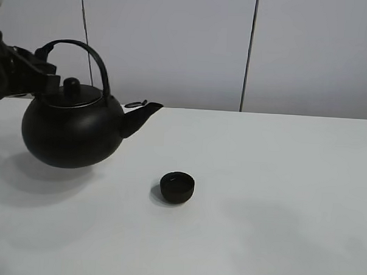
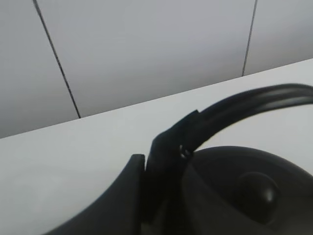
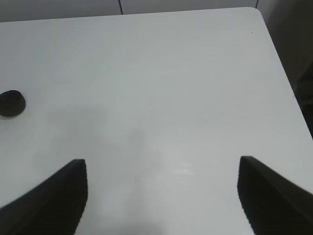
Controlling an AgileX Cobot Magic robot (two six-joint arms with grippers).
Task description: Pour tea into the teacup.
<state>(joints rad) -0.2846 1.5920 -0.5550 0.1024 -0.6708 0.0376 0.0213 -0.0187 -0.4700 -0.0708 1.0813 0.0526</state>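
Note:
The big black kettle (image 1: 71, 129) hangs just above the white table (image 1: 279, 178) at the left, roughly level, with a shadow under it. Its spout (image 1: 145, 111) points right. My left gripper (image 1: 43, 67) is shut on the left end of the arched handle (image 2: 244, 105); the lid knob (image 2: 259, 188) shows beneath. The small black teacup (image 1: 177, 187) stands upright on the table, right of the kettle, nearer the front and lower than the spout. It also shows far off as the teacup (image 3: 11, 103). My right gripper (image 3: 161, 164) is open over bare table, holding nothing.
A small dark ring-shaped thing (image 1: 135, 104) is fixed near the top of the kettle's spout. Grey wall panels (image 1: 175, 46) stand behind the table. The table's right edge (image 3: 283, 73) drops to a dark floor.

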